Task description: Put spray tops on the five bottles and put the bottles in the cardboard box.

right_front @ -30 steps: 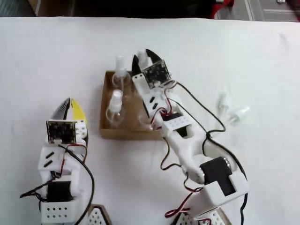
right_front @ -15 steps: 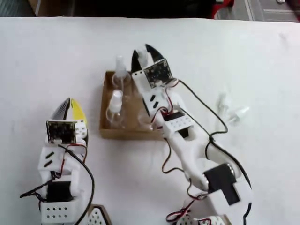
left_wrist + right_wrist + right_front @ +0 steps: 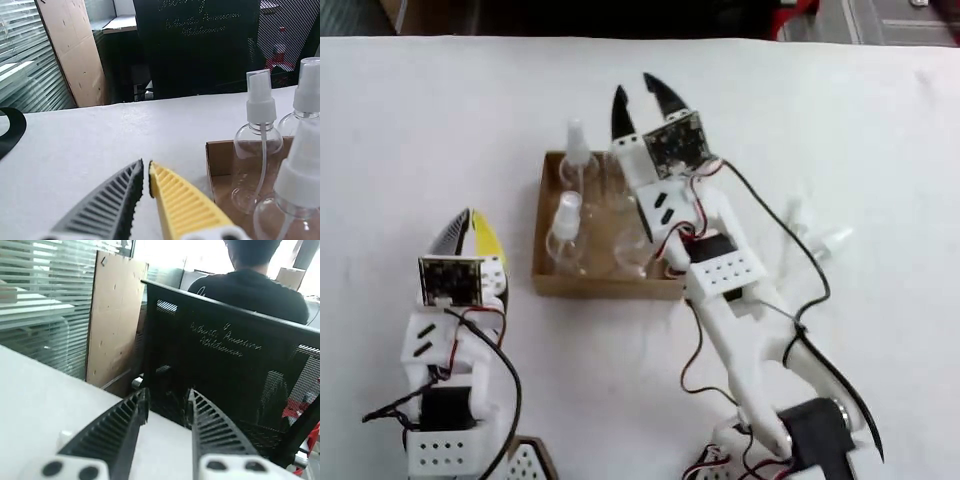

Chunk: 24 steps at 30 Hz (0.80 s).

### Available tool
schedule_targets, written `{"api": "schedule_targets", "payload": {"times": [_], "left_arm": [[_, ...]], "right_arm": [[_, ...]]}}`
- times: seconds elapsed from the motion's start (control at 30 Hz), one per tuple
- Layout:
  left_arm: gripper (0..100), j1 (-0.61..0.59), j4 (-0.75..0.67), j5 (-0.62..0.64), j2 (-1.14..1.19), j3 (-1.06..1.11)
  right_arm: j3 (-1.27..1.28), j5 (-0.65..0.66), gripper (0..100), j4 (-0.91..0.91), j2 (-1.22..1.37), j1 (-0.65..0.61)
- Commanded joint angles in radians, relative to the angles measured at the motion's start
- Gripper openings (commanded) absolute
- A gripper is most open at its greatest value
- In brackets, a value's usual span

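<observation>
the shallow brown cardboard box [image 3: 600, 287] at frame centre holds clear plastic bottles [image 3: 566, 236]; the right end effector [image 3: 634, 92] hovers empty and narrowly parted past its upper right corner. the next move is probably to fetch the loose white spray tops [image 3: 833, 241] on the desk at frame right. the left end effector [image 3: 470, 215] sits closed at lower left.

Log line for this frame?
left end effector: shut, left of cardboard box | right end effector: open, empty, raised near box's far side | bottles: capped, in box | spray tops: loose on table

Right pincer [image 3: 642, 100] parted, stretched forward, left pincer [image 3: 468, 222] seemingly closed
</observation>
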Motion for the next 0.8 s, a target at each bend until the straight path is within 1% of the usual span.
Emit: {"api": "schedule_targets", "payload": {"times": [0.0, 0.13, 0.27, 0.43, 0.5, 0.57, 0.77], "left_arm": [[2, 0.013, -0.017, -0.008, -0.008, -0.003], [2, 0.013, -0.017, -0.008, -0.008, -0.003], [2, 0.012, -0.014, -0.008, -0.008, -0.003], [2, 0.012, -0.012, -0.008, -0.008, -0.003], [2, 0.007, -0.012, -0.008, -0.008, -0.003], [2, 0.007, -0.012, -0.008, -0.008, -0.003], [2, 0.007, -0.014, -0.008, -0.008, -0.003]], "right_arm": [[0.006, -0.011, 9.5, 0.071, -0.166, 0.081], [0.077, -0.011, 9.8, 0.236, -0.374, 0.199], [0.167, -0.011, 9.8, 0.463, -0.581, 0.351], [0.233, -0.003, 9.8, 0.733, -0.782, 0.602], [0.230, -0.009, 9.5, 0.776, -0.805, 0.696], [0.226, -0.003, 9.4, 0.776, -0.788, 0.762], [0.153, 0.000, 9.4, 0.812, -0.648, 0.894]]}}
